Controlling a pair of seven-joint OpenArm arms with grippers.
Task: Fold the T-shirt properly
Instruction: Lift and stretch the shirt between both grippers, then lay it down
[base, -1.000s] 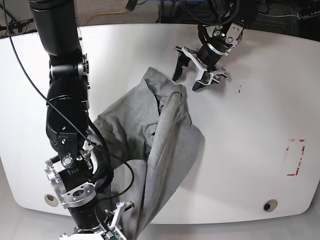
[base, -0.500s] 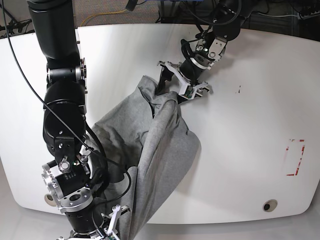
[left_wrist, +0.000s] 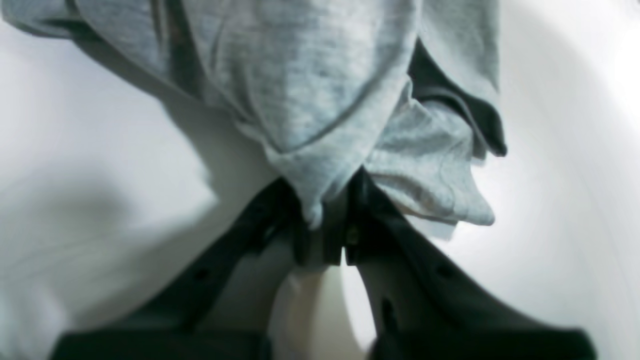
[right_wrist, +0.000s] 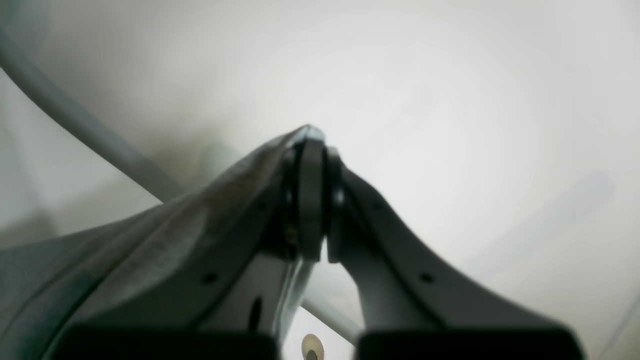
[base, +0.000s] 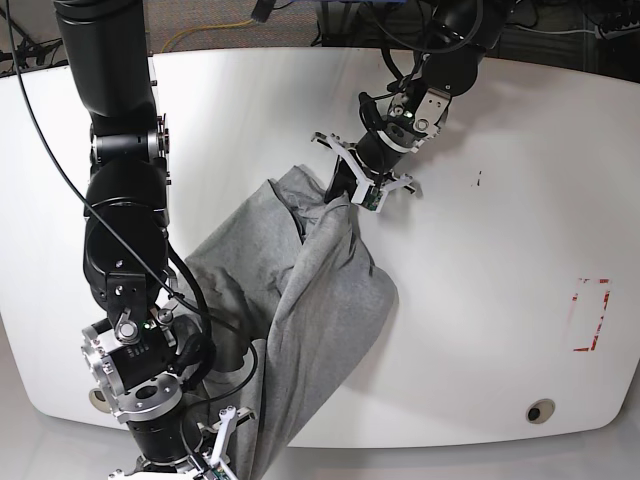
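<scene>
T-shirt pinched by both pincers, left and right (red marks well apart).

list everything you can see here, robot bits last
T-shirt: one, heather grey, bunched and draped from mid-table down over the near edge
table: one, white, under the whole scene
red mark: one, red outline, on the table's right side in the base view
round holes: two, dark, near the table's front right and front left corners
cables: several, yellow and black, on the floor behind the table
left gripper: one, black, shut on a fold at the T-shirt's far end
right gripper: one, black, shut on the T-shirt's edge, beyond the table's near edge
</scene>
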